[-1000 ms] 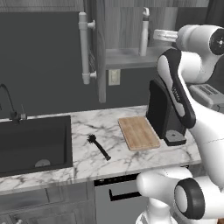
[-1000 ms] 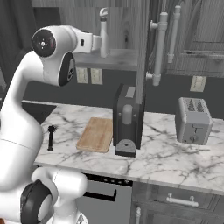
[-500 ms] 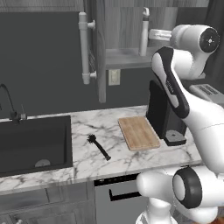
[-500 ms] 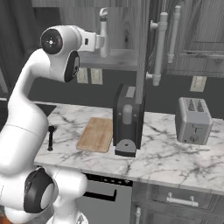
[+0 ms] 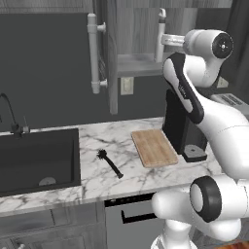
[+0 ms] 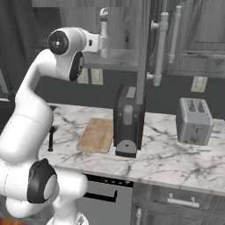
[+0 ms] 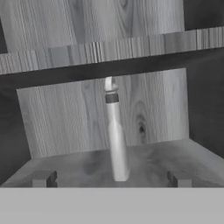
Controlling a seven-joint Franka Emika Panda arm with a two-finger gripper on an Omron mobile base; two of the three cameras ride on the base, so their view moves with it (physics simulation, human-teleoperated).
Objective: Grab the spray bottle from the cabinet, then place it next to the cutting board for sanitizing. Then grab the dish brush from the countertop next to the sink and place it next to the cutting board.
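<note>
Straight ahead of the wide-open pincer [image 7: 111, 178], the spray bottle [image 7: 115, 135] stands upright on the cabinet [image 7: 78, 109] shelf, its long axis vertical, centred between the 2 fingertips [image 7: 43, 178].

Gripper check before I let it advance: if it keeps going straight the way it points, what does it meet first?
Most likely the spray bottle, standing upright on the cabinet shelf, centred between the open gripper fingertips. Nothing shows in between, though the gap is hard to judge.
</note>
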